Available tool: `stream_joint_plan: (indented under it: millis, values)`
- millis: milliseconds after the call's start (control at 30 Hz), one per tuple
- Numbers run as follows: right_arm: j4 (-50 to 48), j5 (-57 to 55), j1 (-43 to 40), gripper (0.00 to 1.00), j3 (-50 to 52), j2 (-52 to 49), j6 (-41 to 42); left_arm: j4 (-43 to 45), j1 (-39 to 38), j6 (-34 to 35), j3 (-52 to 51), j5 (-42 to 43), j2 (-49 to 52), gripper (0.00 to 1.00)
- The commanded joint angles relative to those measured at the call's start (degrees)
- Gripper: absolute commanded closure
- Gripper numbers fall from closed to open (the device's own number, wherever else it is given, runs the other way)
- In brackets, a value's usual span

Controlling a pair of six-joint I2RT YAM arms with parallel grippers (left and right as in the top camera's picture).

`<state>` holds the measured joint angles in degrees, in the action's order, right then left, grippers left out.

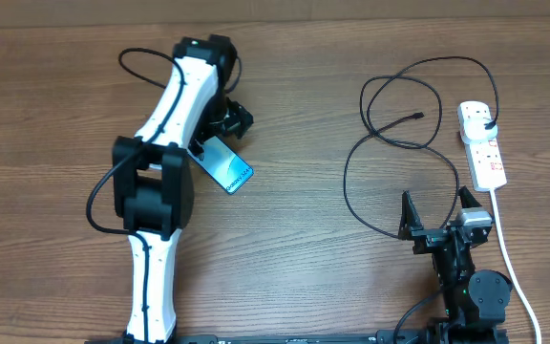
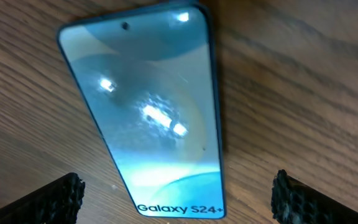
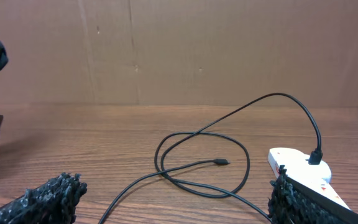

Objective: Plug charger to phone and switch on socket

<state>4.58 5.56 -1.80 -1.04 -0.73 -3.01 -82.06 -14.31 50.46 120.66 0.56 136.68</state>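
Phone (image 2: 148,106) lettering reads best from left wrist; left end effector (image 2: 176,199), right end effector (image 3: 174,198) both released.

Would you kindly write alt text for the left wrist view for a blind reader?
A phone lies screen up on a wooden table, Galaxy S24+ lettering nearest the camera. The left gripper has its jaws open either side of that end.

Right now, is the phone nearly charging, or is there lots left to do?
Done: the charger's black plug sits in the socket. In hand: nothing; the left pincer hangs open over the phone, the right pincer is open too. Left: the cable tip lies loose, away from the phone, and switching the socket on comes after.
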Motion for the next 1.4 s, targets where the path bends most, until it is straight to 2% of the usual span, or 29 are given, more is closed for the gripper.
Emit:
stream_joint_plan:
  millis: [0, 233, 500, 667, 733, 867, 967, 1133, 1367]
  values:
    - [-0.17, 0.02, -0.15, 0.00, 0.57, 0.57, -0.07, -0.17, -1.95, 1.49, -0.13, -2.40, 0.07, 0.00]
    - [-0.17, 0.02, -0.15, 0.00, 0.57, 0.57, -0.07, -0.59, -2.82, 1.84, -0.13, -3.32, -4.31, 0.00]
    - [-0.17, 0.02, -0.15, 0.00, 0.57, 0.57, -0.07, -3.89, -3.91, 2.14, -1.05, -10.69, -18.86, 0.00]
    - [-0.17, 0.02, -0.15, 0.00, 0.57, 0.57, -0.07, 2.95, -4.42, 2.45, -10.03, -11.87, -28.37, 0.00]
    - [-0.17, 0.02, -0.15, 0.00, 0.57, 0.57, -0.07, 8.76, -3.54, 4.00, -18.64, -10.08, -31.15, 0.00]
    - [-0.17, 0.04, -0.15, 0.00, 0.57, 0.57, -0.07, 16.94, -1.22, 3.89, -27.98, -5.75, -30.99, 0.00]
    - [-0.17, 0.02, -0.15, 0.00, 0.57, 0.57, -0.07, 19.47, 0.76, 3.98, -31.23, -4.31, -30.62, 0.00]
    - [-0.15, 0.02, -0.15, 0.00, 0.57, 0.57, -0.07, 21.03, 3.39, 3.93, -31.67, -3.21, -29.18, 0.01]
    - [-0.17, 0.02, -0.15, 0.00, 0.57, 0.57, -0.07, 24.81, 3.67, 3.58, -31.67, 2.71, -24.04, 0.01]
